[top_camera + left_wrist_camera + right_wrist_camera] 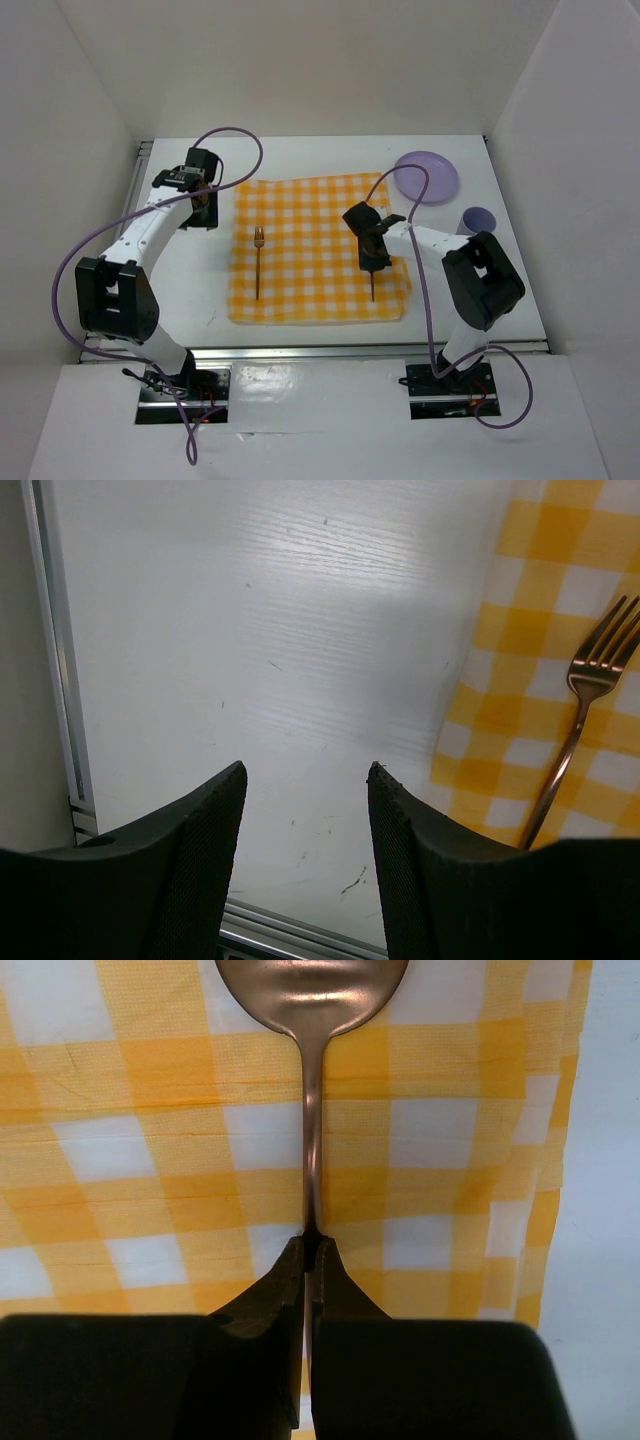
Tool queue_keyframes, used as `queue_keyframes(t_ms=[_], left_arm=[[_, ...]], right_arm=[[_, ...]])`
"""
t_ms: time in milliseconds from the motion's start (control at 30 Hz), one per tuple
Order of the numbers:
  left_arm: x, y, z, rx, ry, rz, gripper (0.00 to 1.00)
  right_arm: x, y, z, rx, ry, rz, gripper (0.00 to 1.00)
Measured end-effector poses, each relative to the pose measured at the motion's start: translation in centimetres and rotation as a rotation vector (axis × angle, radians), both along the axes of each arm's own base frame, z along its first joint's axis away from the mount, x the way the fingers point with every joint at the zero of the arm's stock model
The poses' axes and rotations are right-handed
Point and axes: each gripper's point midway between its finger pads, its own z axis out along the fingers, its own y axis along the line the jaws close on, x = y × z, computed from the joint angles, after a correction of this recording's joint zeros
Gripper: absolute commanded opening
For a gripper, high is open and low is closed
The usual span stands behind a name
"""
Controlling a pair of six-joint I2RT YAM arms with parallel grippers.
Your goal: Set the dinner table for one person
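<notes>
Top external view: the dinner table (300, 160) is the broad white top that fills the middle of the frame, with a metal rail (370, 349) along its lower edge. A yellow-and-white checked cloth (310, 250) lies flat on it at the centre. A copper-coloured fork (257, 262) lies on the left part of the cloth, tines toward the top of the frame. The right gripper (372, 262) hangs over the right part of the cloth, clamped on the handle of a spoon (372, 287), which runs on toward the lower edge of the cloth. The right wrist view shows the two fingers pressed together on the thin handle just below the centre of the frame, with the bowl of the spoon at the top edge over the checks and a strip of bare table down the right side. The left gripper (203, 205) is at the upper left, just off the left edge of the cloth and over bare table. In the left wrist view its fingers (215, 820) stand apart with nothing between them; the rail runs down the left edge of that frame, and the cloth and fork sit at the right. A lilac plate (426, 176) lies on the table at the upper right, just off the cloth's corner. A small purple cup (478, 219) stands just below it, near the right arm.
</notes>
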Motion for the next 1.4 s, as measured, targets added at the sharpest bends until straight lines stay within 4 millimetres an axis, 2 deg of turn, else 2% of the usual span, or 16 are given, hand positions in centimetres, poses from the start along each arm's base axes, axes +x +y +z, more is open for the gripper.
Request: queue_keyframes(t_ms=[600,633,800,867,933,1000,1067,1133,1233,1300,1333,1400], left_arm=[[-0.1,0.0,-0.2,0.001,0.006,-0.001,0.59],[-0.1,0.0,-0.2,0.001,0.006,-0.001,0.59],[-0.1,0.0,-0.2,0.001,0.006,-0.001,0.59],[-0.1,0.0,-0.2,0.001,0.006,-0.001,0.59],[-0.1,0.0,-0.2,0.001,0.006,-0.001,0.59],[-0.1,0.0,-0.2,0.001,0.006,-0.001,0.59],[-0.1,0.0,-0.2,0.001,0.006,-0.001,0.59],[-0.1,0.0,-0.2,0.001,0.005,-0.001,0.59],[-0.1,0.0,-0.1,0.000,0.005,-0.001,0.59],[-0.1,0.0,-0.1,0.001,0.005,-0.001,0.59],[-0.1,0.0,-0.1,0.002,0.005,-0.001,0.59],[-0.1,0.1,-0.1,0.002,0.006,0.001,0.59]], right_arm=[[0.8,0.8,-0.4,0.025,-0.018,0.023,0.00],[0.7,0.8,-0.5,0.024,-0.014,0.023,0.05],[0.7,0.7,-0.7,0.013,-0.008,0.025,0.58],[0.6,0.4,-0.5,0.004,-0.004,0.017,0.63],[0.8,0.6,0.0,0.004,-0.004,0.018,0.63],[1.1,0.7,0.9,0.006,-0.013,0.017,0.63],[2.0,1.0,2.7,0.009,-0.047,0.017,0.63],[3.6,1.6,5.3,0.019,-0.108,0.029,0.63],[7.4,2.4,10.7,0.062,-0.240,0.049,0.59],[10.2,1.5,13.7,0.085,-0.316,0.027,0.56],[11.6,0.4,14.8,0.087,-0.345,0.001,0.56],[14.8,-2.9,16.4,0.080,-0.394,-0.067,0.56]])
